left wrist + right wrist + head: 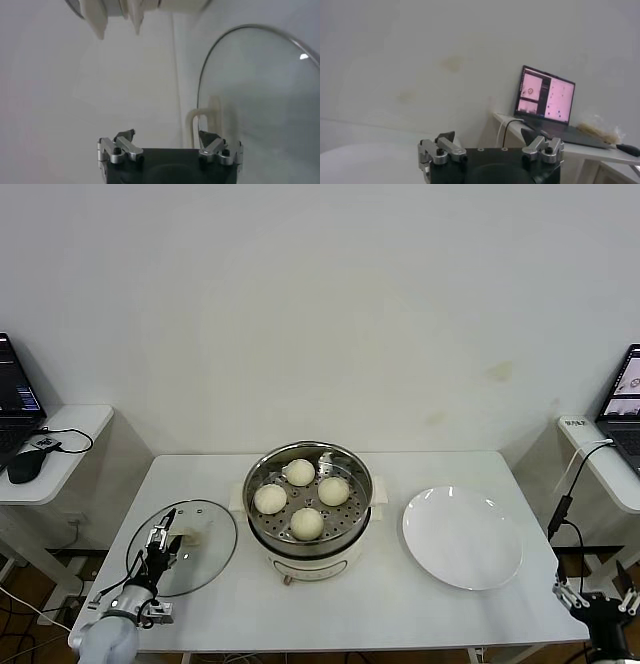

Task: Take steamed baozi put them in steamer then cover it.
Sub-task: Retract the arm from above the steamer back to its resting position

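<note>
Four cream-white baozi point(300, 472) point(333, 490) point(270, 498) point(307, 523) sit on the perforated tray of the steel steamer point(350, 522) at the table's middle. The steamer is uncovered. The clear glass cover point(212, 524) lies flat on the table to its left. My left gripper point(160, 546) is open and empty, low over the cover's middle. In the left wrist view the cover point(260, 100) and its cream handle point(205, 120) lie just beyond my open gripper point(167, 137). My right gripper point(600, 599) is open and empty, parked off the table's near right corner.
A flat white plate point(462, 536) lies right of the steamer. Side shelves hold laptops point(15, 399) point(547, 102), a mouse point(25, 466) and cables. The steamer's base point(135, 7) shows far off in the left wrist view.
</note>
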Action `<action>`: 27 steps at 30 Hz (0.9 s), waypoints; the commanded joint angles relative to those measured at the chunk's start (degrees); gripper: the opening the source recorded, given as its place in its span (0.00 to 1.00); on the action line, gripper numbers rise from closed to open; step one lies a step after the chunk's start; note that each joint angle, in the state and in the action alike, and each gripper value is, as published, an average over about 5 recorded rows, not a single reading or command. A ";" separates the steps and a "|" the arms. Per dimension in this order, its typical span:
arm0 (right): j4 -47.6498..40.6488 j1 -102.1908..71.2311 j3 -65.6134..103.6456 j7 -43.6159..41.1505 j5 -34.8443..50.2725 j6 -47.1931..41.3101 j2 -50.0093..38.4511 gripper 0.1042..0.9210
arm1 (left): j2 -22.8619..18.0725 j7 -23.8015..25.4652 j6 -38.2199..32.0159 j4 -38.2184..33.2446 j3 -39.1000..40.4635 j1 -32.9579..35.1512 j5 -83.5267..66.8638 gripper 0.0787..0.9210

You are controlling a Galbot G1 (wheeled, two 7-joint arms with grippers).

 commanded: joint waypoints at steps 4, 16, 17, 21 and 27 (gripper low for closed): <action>-1.22 0.03 -0.12 -0.20 -1.41 0.74 0.20 0.88 | 0.30 0.73 0.39 3.14 0.81 -3.58 0.23 0.88; -1.05 0.15 -0.36 0.07 -1.97 1.29 0.47 0.88 | 0.43 2.75 0.69 4.53 1.80 -4.42 0.03 0.76; -1.02 0.16 -0.36 0.13 -1.96 1.36 0.50 0.88 | 0.51 3.08 0.76 4.56 1.92 -4.41 0.03 0.72; -1.02 0.21 -0.38 0.22 -1.95 1.46 0.56 0.88 | 0.59 3.81 0.91 4.60 2.18 -4.48 -0.02 0.58; -1.01 0.16 -0.67 0.19 -2.70 1.88 0.78 0.88 | 0.15 2.99 1.12 5.12 2.23 -4.75 -1.16 0.37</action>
